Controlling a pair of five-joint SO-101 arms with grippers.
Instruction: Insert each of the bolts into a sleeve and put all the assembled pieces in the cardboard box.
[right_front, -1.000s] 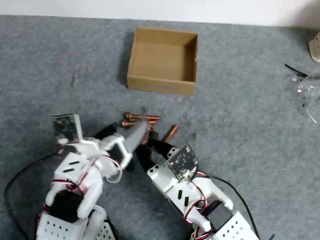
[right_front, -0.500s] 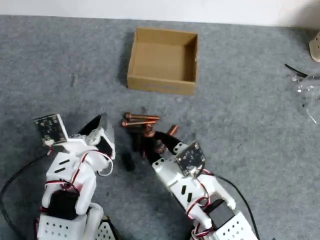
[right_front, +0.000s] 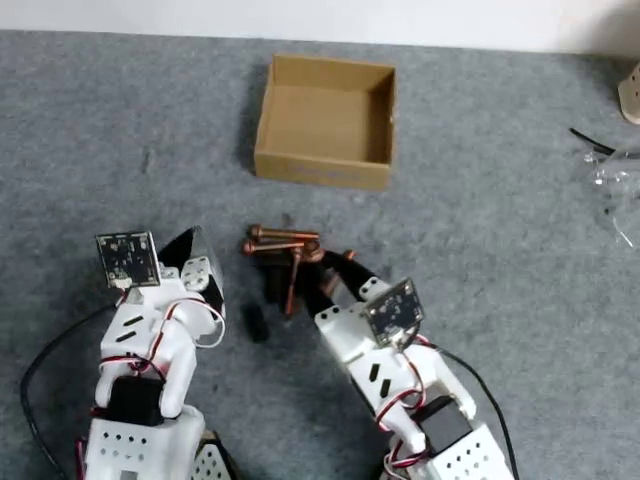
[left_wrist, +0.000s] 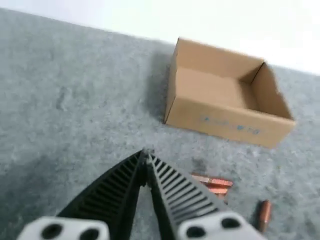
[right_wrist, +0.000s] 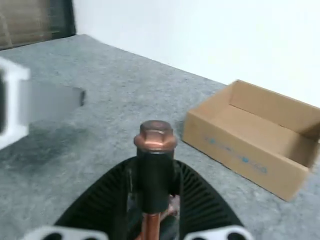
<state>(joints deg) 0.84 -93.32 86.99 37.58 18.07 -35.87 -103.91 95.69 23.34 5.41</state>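
A grey carpeted table (right_front: 520, 300) runs back to a white wall. In the high view the open-topped cardboard box (right_front: 320, 170) sits at twelve o'clock, empty, ready to take finished pieces. The two arms rise from six o'clock. The left gripper (left_wrist: 146, 159) hangs above the carpet at about eight o'clock. Its jaws are pressed together at the tips and hold nothing, and it seems parked aside to leave room. The right gripper (right_wrist: 152, 172), just below centre, is clamped around a copper bolt (right_wrist: 155, 136) whose shank sits inside a black sleeve (right_wrist: 155, 182). This looks like an assembled piece ready to be carried to the box. Two loose bolts (right_front: 283, 236) lie side by side just above centre, between that gripper and the box. A spare sleeve (right_front: 256, 322) lies at seven o'clock from centre, between the arms, probably meant for one of them.
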